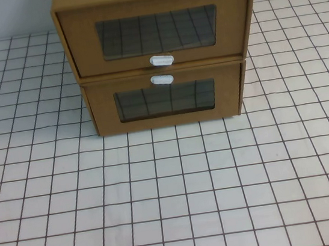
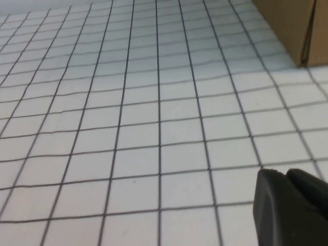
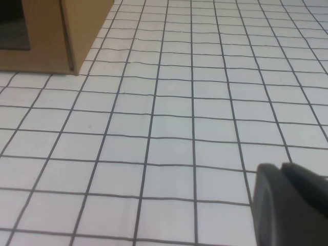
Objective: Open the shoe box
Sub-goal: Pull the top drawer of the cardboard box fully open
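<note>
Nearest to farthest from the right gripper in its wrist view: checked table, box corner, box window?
1. Checked table, right under the shut right gripper.
2. Box corner, ahead on the table.
3. Box window, past that corner.
The left gripper hangs over bare table.

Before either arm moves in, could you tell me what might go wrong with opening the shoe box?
1. The upper handle and lower handle sit close together, so a tool could catch the wrong one.
2. The upper box simply rests on the lower box; a pull might drag a whole box forward.
3. The left tool and the shut right tool hang over the table, short of the handles; the right must open first.
</note>
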{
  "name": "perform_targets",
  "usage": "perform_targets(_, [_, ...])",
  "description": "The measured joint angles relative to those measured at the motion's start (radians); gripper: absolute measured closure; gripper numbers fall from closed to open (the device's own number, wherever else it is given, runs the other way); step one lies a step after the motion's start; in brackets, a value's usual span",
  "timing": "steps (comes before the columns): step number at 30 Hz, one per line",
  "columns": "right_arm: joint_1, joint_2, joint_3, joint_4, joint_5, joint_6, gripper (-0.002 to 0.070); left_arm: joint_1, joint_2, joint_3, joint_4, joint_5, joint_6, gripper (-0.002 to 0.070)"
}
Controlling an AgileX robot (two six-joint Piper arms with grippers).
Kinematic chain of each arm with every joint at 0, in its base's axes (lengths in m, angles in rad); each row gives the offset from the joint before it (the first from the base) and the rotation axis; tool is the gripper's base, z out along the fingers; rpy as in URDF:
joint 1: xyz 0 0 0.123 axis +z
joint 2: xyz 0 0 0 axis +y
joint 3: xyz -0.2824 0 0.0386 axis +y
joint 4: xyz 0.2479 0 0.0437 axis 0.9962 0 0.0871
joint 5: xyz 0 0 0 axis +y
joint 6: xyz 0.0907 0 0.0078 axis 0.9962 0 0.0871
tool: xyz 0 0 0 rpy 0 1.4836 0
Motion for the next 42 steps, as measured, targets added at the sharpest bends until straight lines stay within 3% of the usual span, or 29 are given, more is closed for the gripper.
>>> perform_targets(10, [0.0,0.0,0.0,0.0,0.0,0.0,0.0689,0.0,0.0,0.0,-0.328,-0.247,-0.257,0.0677])
perform_targets(21, [0.0,0.0,0.0,0.0,0.0,0.0,0.0689,0.0,0.0,0.0,-0.357,-0.297,-0.312,0.0677])
perform_targets(26, [0.0,0.0,0.0,0.0,0.0,0.0,0.0689,0.0,0.058,-0.106,-0.354,-0.116,-0.305,0.0677])
perform_targets(32, [0.0,0.0,0.0,0.0,0.0,0.0,0.0689,0.0,0.321,-0.384,-0.391,0.127,-0.12,0.0677])
perform_targets(39, [0.0,0.0,0.0,0.0,0.0,0.0,0.0689,0.0,0.711,-0.754,-0.706,0.283,0.384,0.0677])
perform_targets(42, [0.0,0.0,0.0,0.0,0.0,0.0,0.0689,0.0,0.886,-0.915,-0.812,0.356,0.528,0.0677])
